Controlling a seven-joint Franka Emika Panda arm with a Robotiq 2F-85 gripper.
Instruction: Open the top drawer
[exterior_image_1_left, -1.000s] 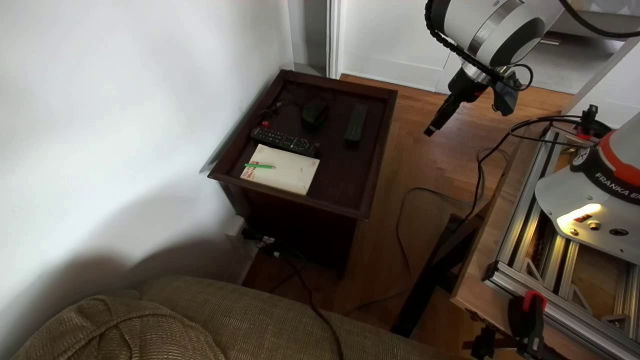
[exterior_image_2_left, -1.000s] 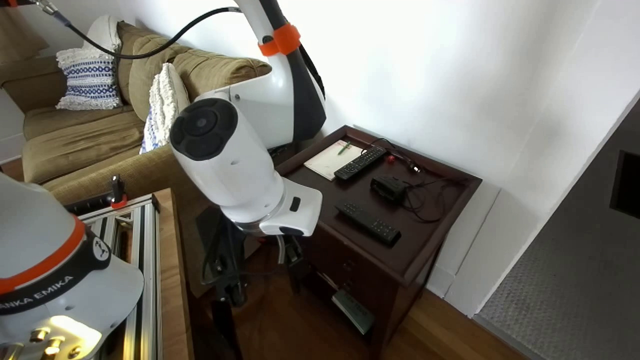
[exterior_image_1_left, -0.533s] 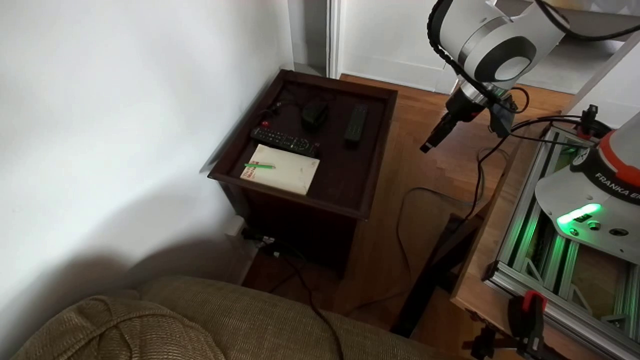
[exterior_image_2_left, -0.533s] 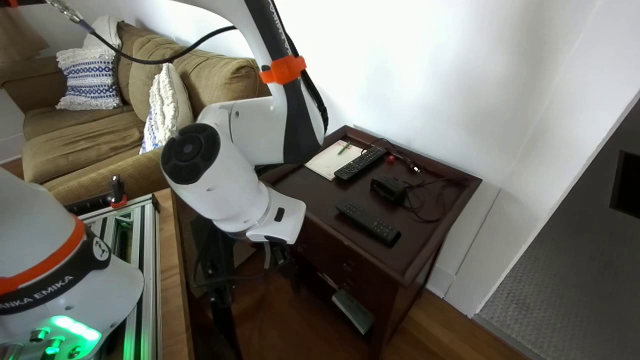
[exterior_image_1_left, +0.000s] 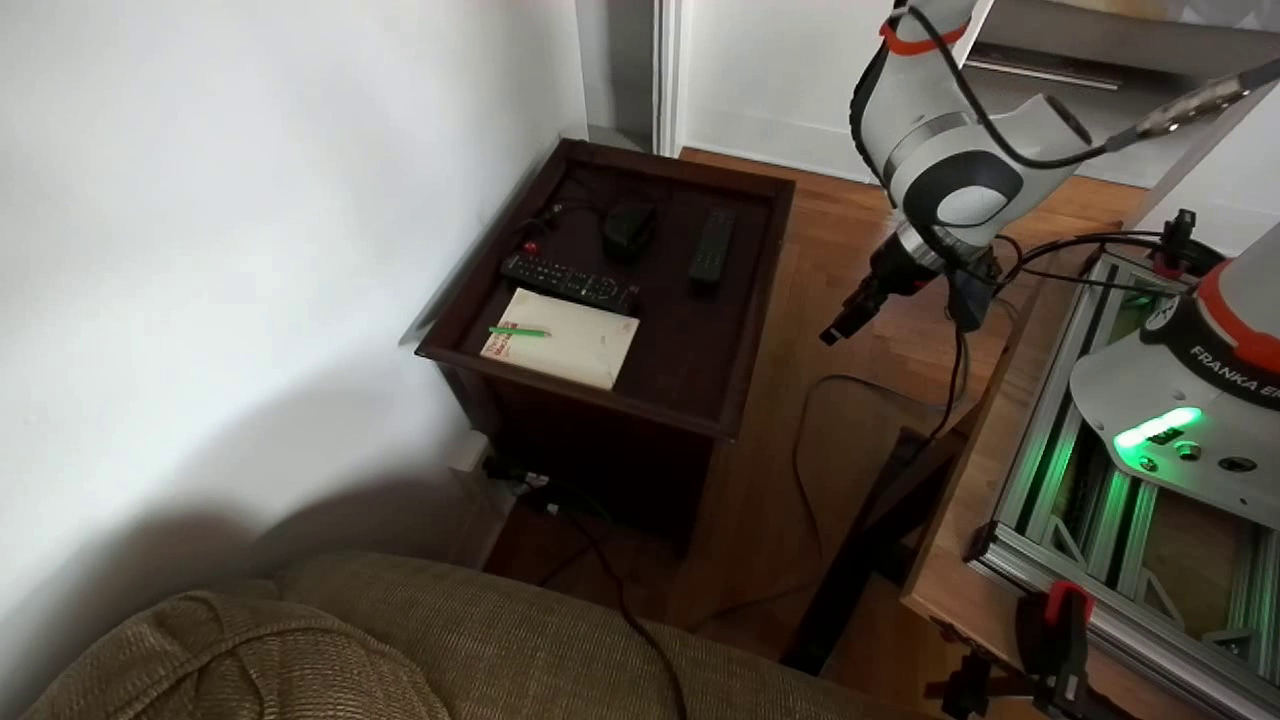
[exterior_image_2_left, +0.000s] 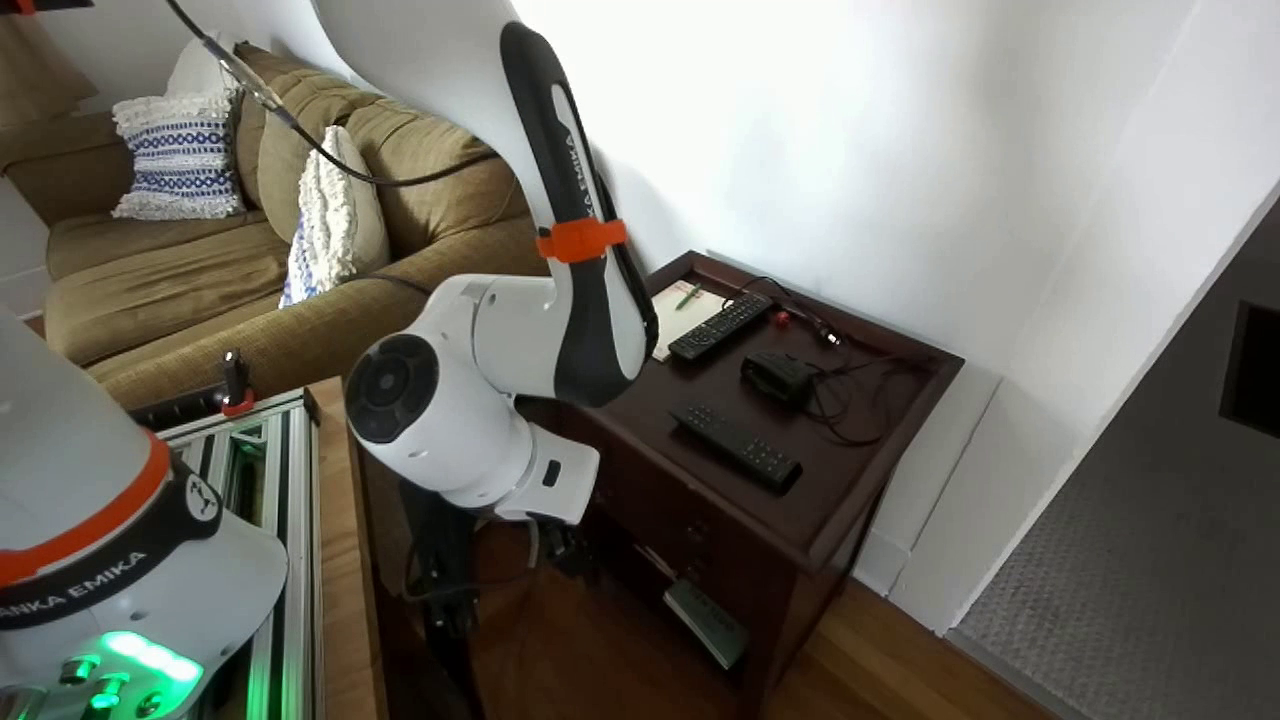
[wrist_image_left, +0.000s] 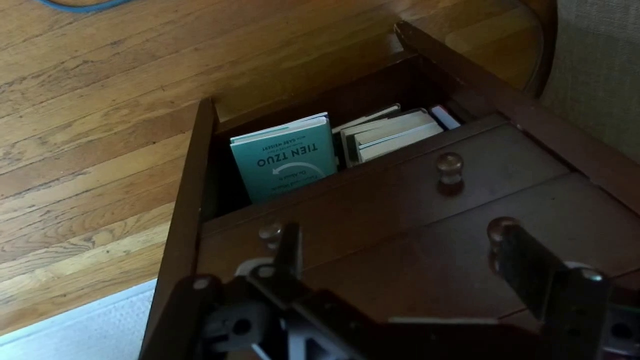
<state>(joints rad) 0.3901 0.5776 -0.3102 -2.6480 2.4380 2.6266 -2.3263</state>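
The top drawer (wrist_image_left: 400, 270) is a dark reddish-brown front with round knobs, shut flush in the side table. It also shows in an exterior view (exterior_image_2_left: 660, 500); the table's body hides it in an exterior view from above. Its right knob (wrist_image_left: 497, 232) shows partly behind my right finger in the wrist view; its left knob is not visible. My gripper (wrist_image_left: 402, 232) is open, with nothing between the fingers, facing the drawer fronts. In an exterior view the gripper (exterior_image_1_left: 838, 332) is apart from the table, with floor showing between them.
A lower drawer with two knobs (wrist_image_left: 449, 167) and a shelf with books (wrist_image_left: 287, 157) belong to the same table. The tabletop (exterior_image_1_left: 690, 360) holds remotes, a notepad and a black device. A couch (exterior_image_1_left: 480, 640) and cables on the floor (exterior_image_1_left: 800, 440) are nearby.
My gripper has moved down and a little closer to the table, still apart from it. The arm has bent lower. The base light turned from yellowish to green. The drawer has not moved.
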